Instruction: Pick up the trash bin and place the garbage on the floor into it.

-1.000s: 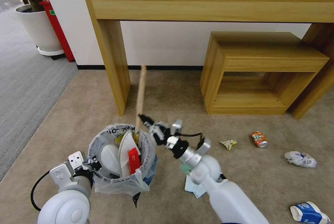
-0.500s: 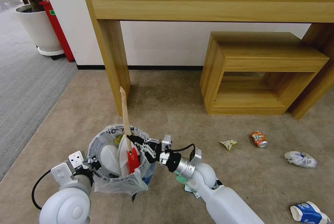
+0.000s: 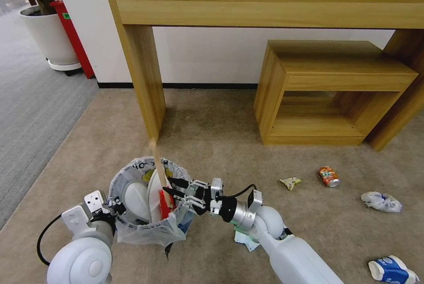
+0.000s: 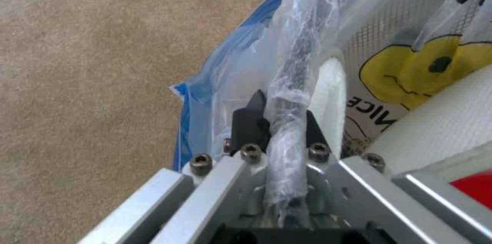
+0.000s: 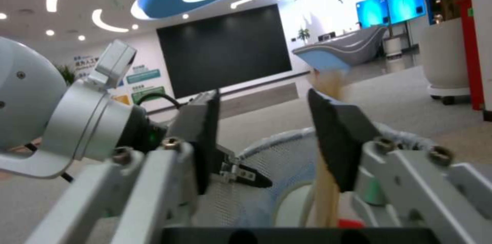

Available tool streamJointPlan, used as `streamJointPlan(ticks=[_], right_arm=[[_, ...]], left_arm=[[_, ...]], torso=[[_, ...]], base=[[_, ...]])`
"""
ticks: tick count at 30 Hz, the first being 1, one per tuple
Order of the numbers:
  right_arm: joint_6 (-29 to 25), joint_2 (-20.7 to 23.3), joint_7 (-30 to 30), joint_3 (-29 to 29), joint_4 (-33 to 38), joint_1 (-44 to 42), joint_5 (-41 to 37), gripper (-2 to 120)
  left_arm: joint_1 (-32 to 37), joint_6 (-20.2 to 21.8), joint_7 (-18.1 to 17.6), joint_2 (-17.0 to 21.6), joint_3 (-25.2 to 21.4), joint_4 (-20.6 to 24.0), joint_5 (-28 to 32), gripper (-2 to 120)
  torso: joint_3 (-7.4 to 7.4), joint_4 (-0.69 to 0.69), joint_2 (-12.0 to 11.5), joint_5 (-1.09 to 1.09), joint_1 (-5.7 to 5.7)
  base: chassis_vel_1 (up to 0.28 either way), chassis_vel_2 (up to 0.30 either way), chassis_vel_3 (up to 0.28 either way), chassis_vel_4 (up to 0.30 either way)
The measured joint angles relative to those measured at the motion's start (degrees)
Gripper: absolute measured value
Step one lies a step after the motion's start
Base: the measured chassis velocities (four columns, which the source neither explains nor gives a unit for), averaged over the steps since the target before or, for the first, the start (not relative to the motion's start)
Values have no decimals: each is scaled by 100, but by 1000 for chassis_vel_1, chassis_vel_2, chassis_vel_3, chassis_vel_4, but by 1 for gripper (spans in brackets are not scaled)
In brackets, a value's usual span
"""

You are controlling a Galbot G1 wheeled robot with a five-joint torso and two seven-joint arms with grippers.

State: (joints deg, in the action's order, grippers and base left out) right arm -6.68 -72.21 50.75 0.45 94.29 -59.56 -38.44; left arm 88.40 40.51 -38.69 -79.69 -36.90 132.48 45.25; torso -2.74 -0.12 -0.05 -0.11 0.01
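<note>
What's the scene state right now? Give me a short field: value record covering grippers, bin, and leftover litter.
left gripper: shut on the trash bin rim, bag plastic pinched between its fingers
right gripper: open, at the bin's mouth
chopstick: standing in the bin, upper end above the rim, beside one finger of the right gripper, not clamped
bin contents: white slippers, red wrapper
litter on the floor: yellow wrapper, orange can, crumpled paper, blue-white paper cup, pale blue tissue under the right arm

Whitish black-lettered trash bin (image 3: 145,226), beige floor (image 3: 221,142), orange can (image 3: 328,176).
</note>
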Motion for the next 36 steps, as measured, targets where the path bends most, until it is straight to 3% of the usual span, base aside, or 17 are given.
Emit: streamJointPlan(ticks=[6, 8, 10, 13, 15, 17, 18, 22, 23, 26, 27, 30, 33, 34, 36], right_arm=[[-4, 20, 9, 77, 11, -19, 39, 70], [-66, 21, -268, 150, 65, -20, 22, 82], [-83, 23, -403, 162, 86, -20, 5, 86], [94, 143, -1678, 328, 420, -68, 29, 98], [223, 186, -1991, 371, 505, -88, 101, 99], [1021, 473, -3534, 524, 944, -245, 386, 100], [1021, 473, -3534, 524, 944, -245, 386, 100], [2279, 896, -5863, 673, 1611, -763, 187, 100], [2279, 896, -5863, 673, 1611, -763, 187, 100], [3086, 1026, -6766, 892, 2078, -1215, -101, 100], [3086, 1026, -6766, 892, 2078, -1215, -101, 100], [3639, 1110, -7574, 1111, 2525, -1667, -480, 100], [3795, 1134, -7812, 1203, 2648, -1846, -624, 100], [4042, 1113, -8276, 1307, 2686, -2065, -950, 100], [4094, 1077, -8454, 1307, 2639, -2091, -1091, 100]], left_arm=[[7, 0, 2, -7, -1, 24, 0, 1], [-3, 1, 5, 6, -63, 29, 23, 1], [-15, 1, 5, 17, -96, 29, 40, 1], [-104, 11, -15, 134, -342, 22, 190, 1], [-113, 12, -21, 157, -378, 17, 208, 1], [-129, 17, -37, 277, -591, -12, 289, 1], [-129, 17, -37, 277, -591, -12, 289, 1], [-82, 23, -82, 394, -911, 23, 520, 1], [-82, 23, -82, 394, -911, 23, 520, 1], [-54, 38, -93, 494, -1097, 67, 669, 1], [-54, 38, -93, 494, -1097, 67, 669, 1], [-48, 44, -93, 543, -1152, 85, 726, 1], [-41, 45, -93, 542, -1147, 105, 730, 1], [-23, 47, -93, 519, -1111, 150, 723, 1], [-20, 47, -93, 512, -1099, 157, 715, 1]], torso=[[0, 0, 0, 0, 0], [0, 0, 0, 0, 0], [0, 0, 1, 0, 0], [0, 1, 0, 0, 0], [0, 1, 0, 0, 0], [0, 1, 0, 0, 0], [0, 1, 0, 0, 0], [0, 0, 0, 0, 0], [0, 0, 0, 0, 0], [0, 0, 0, 0, 0], [0, 0, 0, 0, 0], [0, 0, 0, 0, 0], [0, 0, 0, 0, 0], [0, 0, 1, 0, 0], [1, 0, 0, 0, 0]], base=[[0, 0, 0, 0], [0, 0, 0, 0], [0, 0, 0, 0], [0, 0, 0, 0], [0, 0, 0, 0], [0, 0, 0, 0], [0, 0, 0, 0], [0, 0, 0, 0], [0, 0, 0, 0], [0, 0, 0, 0], [0, 0, 0, 0], [0, 0, 0, 0], [0, 0, 0, 0], [0, 0, 0, 0], [0, 0, 0, 0]])
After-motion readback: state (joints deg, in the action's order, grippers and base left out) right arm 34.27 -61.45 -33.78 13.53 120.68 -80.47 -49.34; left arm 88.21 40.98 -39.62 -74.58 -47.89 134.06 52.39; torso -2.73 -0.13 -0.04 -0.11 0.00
